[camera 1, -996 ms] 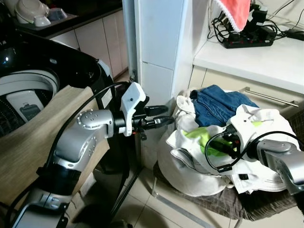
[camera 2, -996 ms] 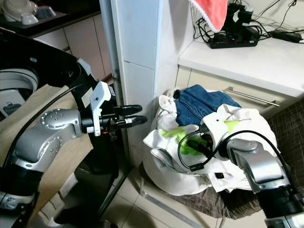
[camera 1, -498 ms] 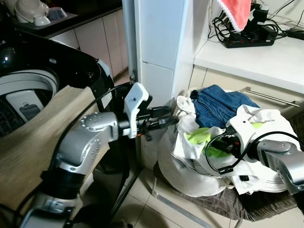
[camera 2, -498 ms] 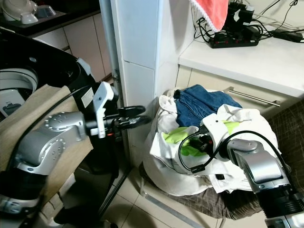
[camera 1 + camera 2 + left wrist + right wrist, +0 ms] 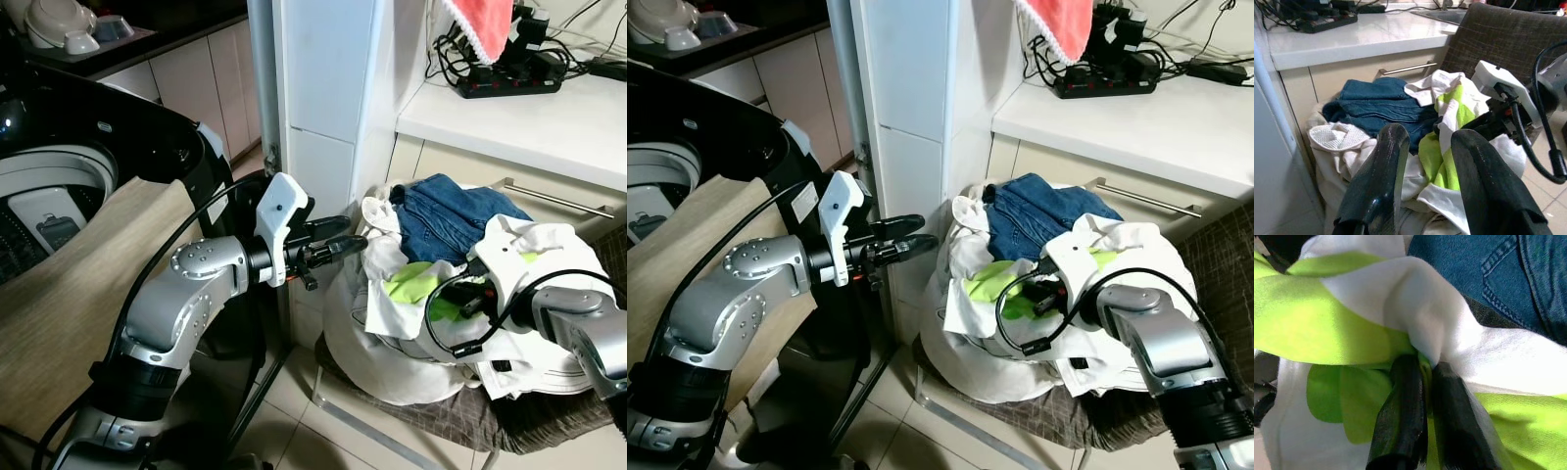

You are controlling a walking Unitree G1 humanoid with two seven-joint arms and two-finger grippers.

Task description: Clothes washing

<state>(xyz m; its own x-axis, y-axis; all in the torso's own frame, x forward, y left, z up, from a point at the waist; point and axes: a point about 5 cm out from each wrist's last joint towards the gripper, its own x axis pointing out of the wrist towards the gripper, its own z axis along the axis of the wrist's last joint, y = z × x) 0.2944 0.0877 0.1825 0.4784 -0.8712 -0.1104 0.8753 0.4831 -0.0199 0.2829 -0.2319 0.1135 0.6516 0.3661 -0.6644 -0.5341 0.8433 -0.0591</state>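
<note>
With the right gripper [image 5: 1422, 377] pinched on a fold of the green-and-white shirt [image 5: 416, 284] atop the laundry pile [image 5: 446, 294] at centre-right, lift it slowly, letting the spread-fingered, empty left gripper [image 5: 345, 239] point towards the pile.

**Silver arms, white wrists, black fingers**

Both arms are built of rounded silver-grey metal segments. The left arm [image 5: 186, 299] has a round joint cap dotted with small screws, and black bands sit between its segments. Each wrist carries an angular white plastic housing. Glossy black cables loop from the forearms to the wrists, the right arm [image 5: 578, 328] showing a wide hanging loop. The left gripper [image 5: 343, 242] has two long, smooth black fingers [image 5: 1383, 181] with rounded tips; the right gripper [image 5: 1422, 382] has the same.
</note>
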